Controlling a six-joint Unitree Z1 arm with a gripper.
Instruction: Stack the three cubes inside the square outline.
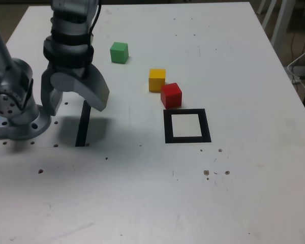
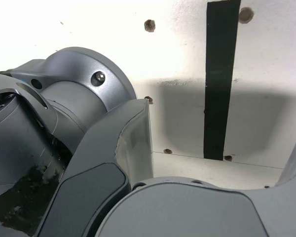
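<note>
A white table (image 1: 152,193), scuffed and dotted with small screw holes and dark specks, fills nearly the whole exterior view. At its centre lies the square outline (image 1: 187,140), a thick black frame around a bare white middle, with nothing inside it. All three cubes sit outside it. The red cube (image 1: 171,95) stands just beyond the frame's far edge, at about 11 o'clock from it, close to the frame; whether they touch cannot be told. The yellow cube (image 1: 156,80) sits against the red one's far corner, at 10 o'clock from red. The green cube (image 1: 119,52) stands alone, well apart, farther out at 10 o'clock.

At 9 o'clock from the frame the grey arm's gripper (image 1: 72,102) hangs over the table with its jaws spread wide and holding nothing, above a straight black strip (image 1: 83,124) and its own shadow. The arm's base (image 1: 18,114) is bolted at the table's left edge in this view. The wrist view shows the same strip (image 2: 220,79) on white board, screw holes beside it, and the base housing (image 2: 64,98) close by.

Beyond the table, at 1 o'clock, white furniture legs (image 1: 277,20) and loose cables (image 1: 302,66) stand on a brownish floor.
</note>
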